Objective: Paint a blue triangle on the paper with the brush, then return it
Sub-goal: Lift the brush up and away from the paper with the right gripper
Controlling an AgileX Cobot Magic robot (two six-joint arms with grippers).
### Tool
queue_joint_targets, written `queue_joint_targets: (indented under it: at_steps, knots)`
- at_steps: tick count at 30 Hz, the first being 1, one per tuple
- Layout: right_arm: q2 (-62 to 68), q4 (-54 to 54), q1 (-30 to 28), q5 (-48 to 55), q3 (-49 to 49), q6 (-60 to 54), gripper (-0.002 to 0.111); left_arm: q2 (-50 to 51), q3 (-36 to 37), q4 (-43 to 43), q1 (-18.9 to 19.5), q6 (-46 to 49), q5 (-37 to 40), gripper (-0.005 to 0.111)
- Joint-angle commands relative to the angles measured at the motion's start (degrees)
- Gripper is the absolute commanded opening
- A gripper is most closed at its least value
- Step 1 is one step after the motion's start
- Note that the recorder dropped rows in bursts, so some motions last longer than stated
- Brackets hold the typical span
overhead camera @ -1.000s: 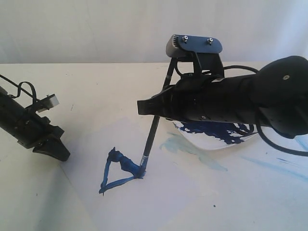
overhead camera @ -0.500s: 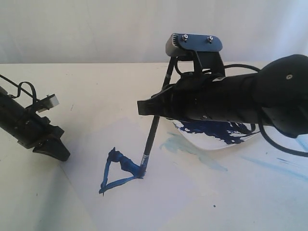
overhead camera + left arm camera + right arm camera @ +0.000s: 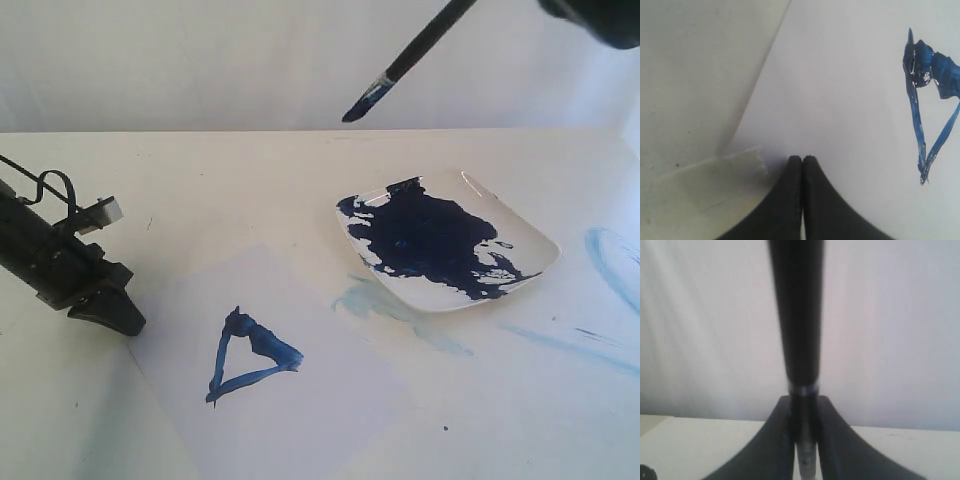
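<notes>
Exterior and close left wrist views share the blue triangle (image 3: 262, 343).

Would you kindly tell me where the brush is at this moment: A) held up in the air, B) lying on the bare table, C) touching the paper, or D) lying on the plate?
A: the brush is clamped in the right hand, high above the plate, its tip well clear of the paper and the blue triangle.
</notes>
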Motion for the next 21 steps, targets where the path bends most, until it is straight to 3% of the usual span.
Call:
queue_joint_targets:
  at_steps: [1, 11, 21]
  knots:
    - [-1.0, 1.4, -4.3, 1.6, 0.1, -0.6, 0.0, 1.0, 0.7, 2.4, -0.2, -0.1, 1.2, 0.0]
    - [-1.0, 4.6, -13.7, 4.6, 0.1, -0.2, 0.0, 1.0, 0.7, 2.4, -0.2, -0.1, 1.2, 0.0]
    - [-1.0, 5.3, -17.9, 8.6, 0.1, 0.8, 0.0, 1.0, 0.7, 2.4, -0.2, -0.1, 1.2, 0.0]
